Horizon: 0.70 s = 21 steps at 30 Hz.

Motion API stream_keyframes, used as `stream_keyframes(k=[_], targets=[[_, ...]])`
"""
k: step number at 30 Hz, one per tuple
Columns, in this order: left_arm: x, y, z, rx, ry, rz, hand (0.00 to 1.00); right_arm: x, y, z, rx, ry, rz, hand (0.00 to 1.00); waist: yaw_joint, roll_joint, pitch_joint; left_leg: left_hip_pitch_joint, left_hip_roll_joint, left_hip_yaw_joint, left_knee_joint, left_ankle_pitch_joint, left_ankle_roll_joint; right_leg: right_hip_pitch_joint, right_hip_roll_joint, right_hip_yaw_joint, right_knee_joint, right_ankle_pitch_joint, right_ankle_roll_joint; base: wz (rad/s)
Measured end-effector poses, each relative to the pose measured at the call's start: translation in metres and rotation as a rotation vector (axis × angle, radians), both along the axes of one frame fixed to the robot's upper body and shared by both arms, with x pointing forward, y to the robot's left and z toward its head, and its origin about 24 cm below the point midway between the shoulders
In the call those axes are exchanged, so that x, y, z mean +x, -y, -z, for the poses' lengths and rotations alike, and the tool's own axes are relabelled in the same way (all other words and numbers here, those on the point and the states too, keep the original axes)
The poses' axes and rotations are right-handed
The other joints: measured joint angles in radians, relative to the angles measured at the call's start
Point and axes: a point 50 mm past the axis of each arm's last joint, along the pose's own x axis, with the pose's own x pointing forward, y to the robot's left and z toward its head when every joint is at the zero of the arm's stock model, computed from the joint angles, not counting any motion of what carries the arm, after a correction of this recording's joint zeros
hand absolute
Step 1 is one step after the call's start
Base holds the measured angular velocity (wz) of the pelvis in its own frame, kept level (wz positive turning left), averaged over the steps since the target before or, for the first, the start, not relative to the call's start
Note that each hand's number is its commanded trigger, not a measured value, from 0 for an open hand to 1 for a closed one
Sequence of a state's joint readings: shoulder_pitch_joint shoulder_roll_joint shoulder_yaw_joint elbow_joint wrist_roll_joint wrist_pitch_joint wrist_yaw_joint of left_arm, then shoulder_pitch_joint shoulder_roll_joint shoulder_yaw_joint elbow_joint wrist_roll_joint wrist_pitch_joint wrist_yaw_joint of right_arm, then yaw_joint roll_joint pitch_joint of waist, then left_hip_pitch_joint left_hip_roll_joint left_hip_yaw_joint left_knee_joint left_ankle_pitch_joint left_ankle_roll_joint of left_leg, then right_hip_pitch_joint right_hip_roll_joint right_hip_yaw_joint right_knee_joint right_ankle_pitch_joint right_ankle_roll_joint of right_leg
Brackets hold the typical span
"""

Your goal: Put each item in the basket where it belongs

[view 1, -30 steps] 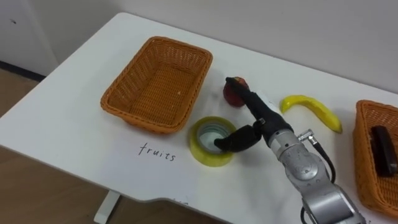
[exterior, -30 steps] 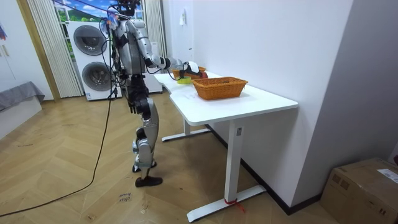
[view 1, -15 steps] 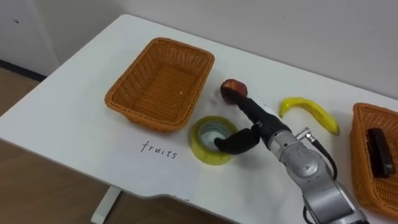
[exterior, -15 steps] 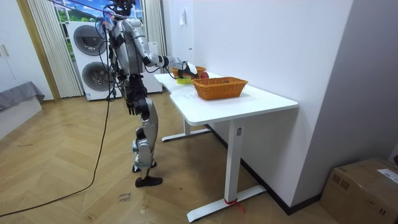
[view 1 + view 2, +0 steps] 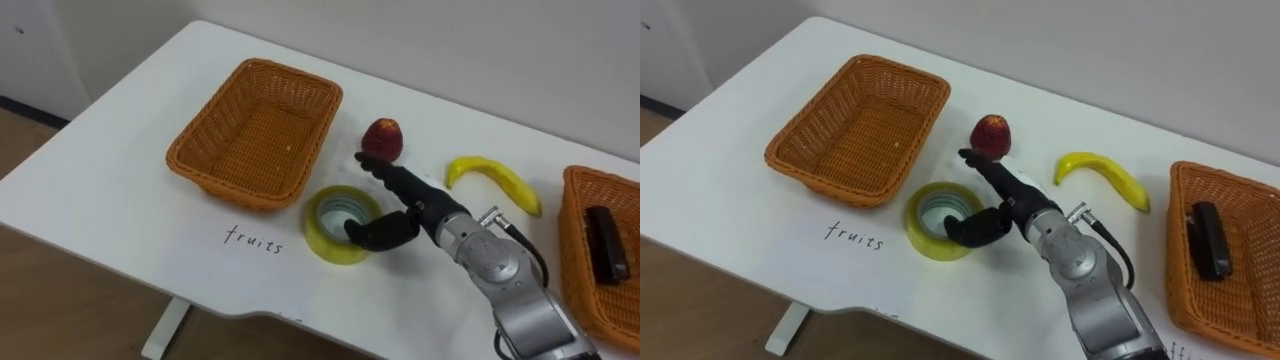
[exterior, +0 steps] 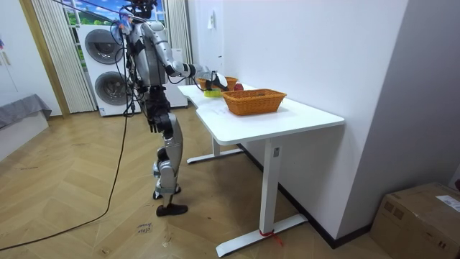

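A yellow tape roll point(image 5: 318, 238) lies flat on the white table point(image 5: 120, 170), just in front of an empty wicker basket point(image 5: 200, 165) with "fruits" written before it. My right hand point(image 5: 415, 205) hovers at the roll's right rim. Its fingers are straight and point left past a red fruit point(image 5: 383, 138), which stands free just behind them, and its thumb curves over the roll's edge. A banana point(image 5: 495, 178) lies further right. In the room view my left hand point(image 6: 152, 121) hangs by my hip.
A second wicker basket point(image 5: 575, 260) at the right edge holds a black office item point(image 5: 605, 240). In the room view I stand at the table's end on the room view's left, with the wall close behind the table point(image 6: 302, 115).
My right hand has drawn back off the red fruit, which its fingers covered before and which now shows whole. The view has shifted slightly.
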<state>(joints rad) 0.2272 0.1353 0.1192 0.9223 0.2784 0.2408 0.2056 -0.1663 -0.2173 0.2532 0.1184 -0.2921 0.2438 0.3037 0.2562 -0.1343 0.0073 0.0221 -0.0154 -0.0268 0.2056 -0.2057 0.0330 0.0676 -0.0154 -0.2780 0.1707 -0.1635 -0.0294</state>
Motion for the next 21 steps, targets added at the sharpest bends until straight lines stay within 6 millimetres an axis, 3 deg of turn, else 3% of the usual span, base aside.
stream_keyframes(k=[7,21], targets=[[-0.004,-0.008,-0.002,0.023,0.000,-0.037,0.00,0.000,-0.001,0.000,-0.035,-0.026,-0.035,0.00,0.004,-0.021,-0.0080,0.001,0.000,0.000,-0.002,0.000,0.000,0.001,0.002,-0.001,-0.001,0.000,0.000,0.00],[-0.007,-0.011,-0.003,0.034,-0.005,-0.060,0.00,-0.001,0.002,0.000,-0.065,-0.062,-0.058,0.00,0.026,-0.028,-0.0048,0.006,0.001,-0.001,-0.002,0.000,-0.001,0.007,0.002,0.000,0.000,0.001,-0.001,0.00]])
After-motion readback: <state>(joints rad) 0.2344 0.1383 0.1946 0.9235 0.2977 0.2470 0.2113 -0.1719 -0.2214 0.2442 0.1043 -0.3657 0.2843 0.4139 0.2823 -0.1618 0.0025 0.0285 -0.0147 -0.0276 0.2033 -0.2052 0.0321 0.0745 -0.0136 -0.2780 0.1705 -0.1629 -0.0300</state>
